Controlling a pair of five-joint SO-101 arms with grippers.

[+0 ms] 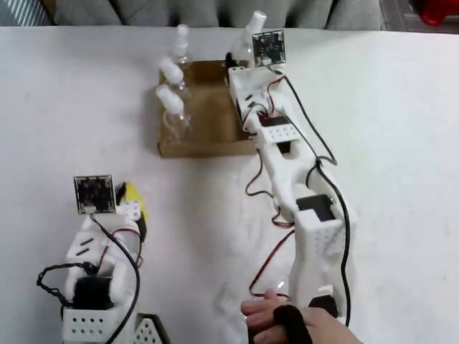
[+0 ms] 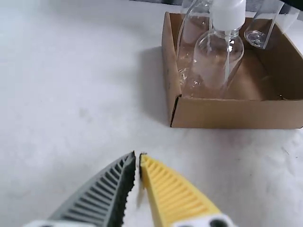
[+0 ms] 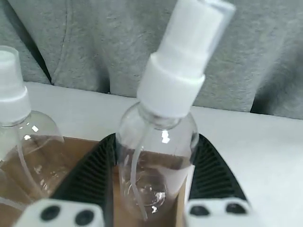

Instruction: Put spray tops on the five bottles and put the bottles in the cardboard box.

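The cardboard box sits at the table's far middle. Three clear bottles with white spray tops stand along its left side. My right gripper is over the box's far right corner, shut on another clear bottle with its white spray top on. In the right wrist view that held bottle stands upright between the black jaws of my right gripper, low over the box floor. My left gripper is shut and holds nothing, low over the table in front of the box. It lies near the front left.
Wires trail along the right arm, which stretches from the front edge to the box. Bare white table lies to the right of the box and also to its left. A grey fabric surface runs behind the table's far edge.
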